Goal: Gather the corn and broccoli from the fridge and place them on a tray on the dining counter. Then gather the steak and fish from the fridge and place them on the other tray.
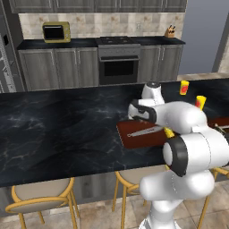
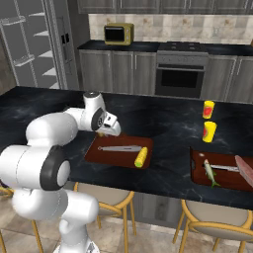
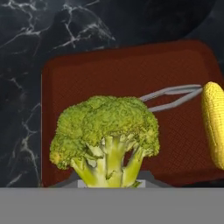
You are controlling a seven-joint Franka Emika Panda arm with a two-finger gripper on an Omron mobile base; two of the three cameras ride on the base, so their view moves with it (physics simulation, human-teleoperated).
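Gripping broccoli (image 3: 105, 140) by stalk, gripper (image 2: 105, 132) seemingly hovering over tray (image 3: 109, 74); we're risking floret rolling onto corn (image 3: 214, 122) if dropped high.

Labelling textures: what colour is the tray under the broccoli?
Dark reddish-brown tray, clearest in the hand view.

Broccoli (image 3: 105, 135) stalk base hidden by band; corn (image 3: 214, 122) cut by right edge.

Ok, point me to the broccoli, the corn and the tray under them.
broccoli (image 3: 105, 127), hand view, on the green floret head.
corn (image 2: 141, 157), right base view, middle of the yellow cob.
tray (image 3: 109, 70), hand view, bare red-brown floor near its far edge.
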